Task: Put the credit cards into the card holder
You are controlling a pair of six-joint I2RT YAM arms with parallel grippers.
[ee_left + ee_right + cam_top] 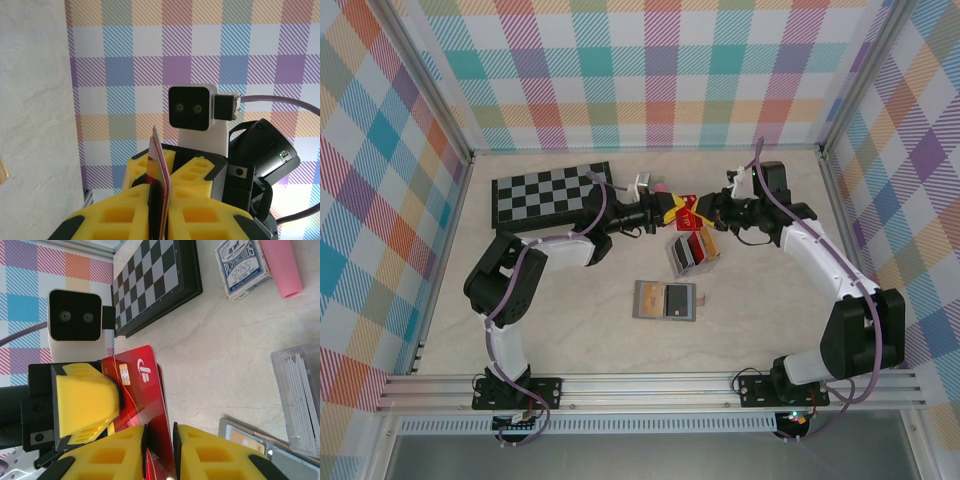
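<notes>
Bright even lighting, faint soft shadows, wrist close-ups slightly soft

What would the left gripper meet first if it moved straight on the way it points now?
Probably the right gripper: it faces the left gripper head-on, close ahead, and is closing on the red card. The gap between them is hard to judge.

One chessboard [552,190], one card holder [666,300], one card box [242,267].

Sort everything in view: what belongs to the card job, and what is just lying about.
Job: red card; card holder; cards in the slotted rack.
Lying about: chessboard; playing-card box; pink object.
</notes>
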